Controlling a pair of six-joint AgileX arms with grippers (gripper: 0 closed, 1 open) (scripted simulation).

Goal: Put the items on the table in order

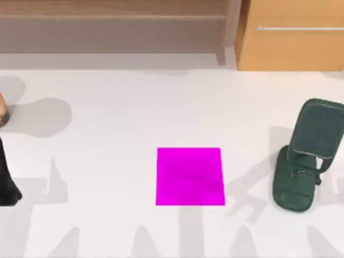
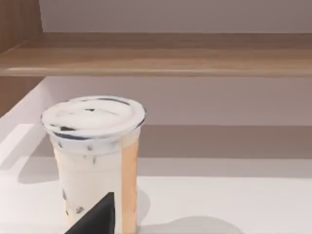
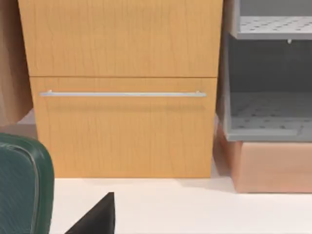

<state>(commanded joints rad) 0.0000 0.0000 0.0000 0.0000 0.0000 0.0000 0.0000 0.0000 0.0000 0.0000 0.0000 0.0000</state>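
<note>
The white table point(image 1: 134, 113) carries a magenta square mat point(image 1: 190, 176) at its middle. A dark green phone stand is at the right side and also shows in the right wrist view point(image 3: 22, 185). At the far left edge stands a milk tea cup point(image 1: 2, 110) with a white lid; the left wrist view has the cup point(image 2: 92, 156) close in front. My left arm point(image 1: 8, 177) is a black shape at the left edge, just in front of the cup. A black corner of each gripper shows in its wrist view, left point(image 2: 95, 219) and right point(image 3: 95, 219).
A low wooden shelf point(image 1: 113, 27) runs along the back left. An orange-brown cabinet point(image 1: 293, 35) with a silver handle point(image 3: 122, 93) stands at the back right, with a grey rack point(image 3: 268, 97) beside it. Open tabletop lies between the cup, mat and phone stand.
</note>
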